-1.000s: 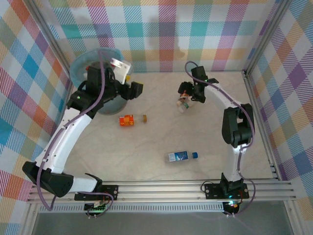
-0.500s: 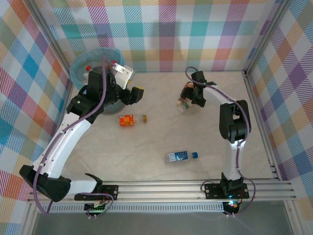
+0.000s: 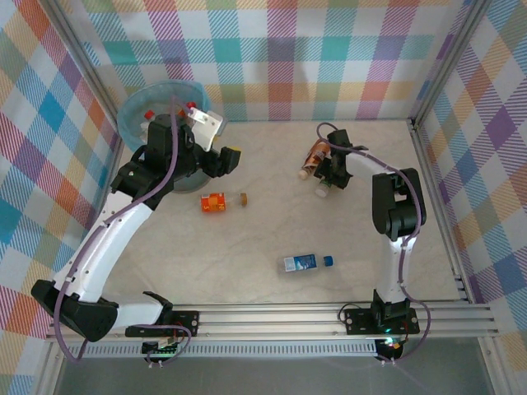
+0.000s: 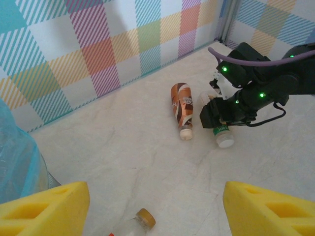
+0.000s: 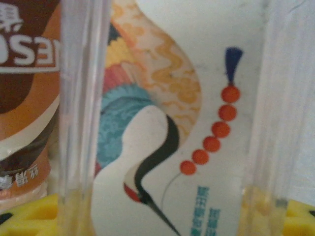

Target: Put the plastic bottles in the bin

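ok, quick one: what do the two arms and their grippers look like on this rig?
Both arms have white links with black joint housings, and a purple cable is looped along each. The left arm ends in the left gripper, which has chunky yellow fingers. The right arm carries the black right gripper, with small green lights glowing on its wrist.
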`<move>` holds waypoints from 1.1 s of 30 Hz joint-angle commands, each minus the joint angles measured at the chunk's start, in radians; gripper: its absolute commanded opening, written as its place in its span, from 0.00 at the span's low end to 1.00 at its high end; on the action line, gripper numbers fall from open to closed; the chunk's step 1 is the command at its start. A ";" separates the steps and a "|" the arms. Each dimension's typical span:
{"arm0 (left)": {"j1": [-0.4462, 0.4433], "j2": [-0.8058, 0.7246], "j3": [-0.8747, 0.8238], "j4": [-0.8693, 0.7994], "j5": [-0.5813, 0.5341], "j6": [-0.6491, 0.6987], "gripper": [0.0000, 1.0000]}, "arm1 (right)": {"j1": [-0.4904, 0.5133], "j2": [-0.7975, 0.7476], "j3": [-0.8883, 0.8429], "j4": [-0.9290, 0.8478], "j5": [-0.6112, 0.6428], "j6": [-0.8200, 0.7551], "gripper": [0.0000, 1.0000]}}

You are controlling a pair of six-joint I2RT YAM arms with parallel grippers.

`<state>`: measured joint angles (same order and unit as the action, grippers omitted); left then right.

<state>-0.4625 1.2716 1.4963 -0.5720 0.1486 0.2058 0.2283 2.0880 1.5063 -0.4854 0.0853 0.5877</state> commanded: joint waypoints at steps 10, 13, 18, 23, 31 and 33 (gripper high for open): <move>-0.010 0.042 0.140 -0.072 -0.150 -0.260 0.73 | 0.003 -0.342 -0.245 0.052 -0.122 -0.054 0.54; -0.010 0.083 0.208 -0.128 -0.152 -0.333 0.86 | 0.040 -0.454 -0.299 0.091 -0.194 -0.089 0.54; -0.009 0.154 0.291 -0.168 -0.024 -0.411 0.91 | 0.166 -0.608 -0.337 0.220 -0.328 -0.211 0.53; -0.008 0.213 0.297 -0.140 0.154 -0.519 0.92 | 0.324 -0.701 -0.346 0.369 -0.423 -0.360 0.55; -0.010 0.227 0.240 -0.085 0.273 -0.595 0.91 | 0.410 -0.736 -0.357 0.502 -0.498 -0.371 0.54; -0.010 0.227 0.233 -0.078 0.300 -0.602 0.89 | 0.419 -0.740 -0.359 0.509 -0.493 -0.373 0.54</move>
<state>-0.4633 1.5120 1.7432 -0.6968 0.3744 -0.3561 0.6342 1.3788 1.1584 -0.0525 -0.3710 0.2455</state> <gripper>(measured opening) 0.896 0.573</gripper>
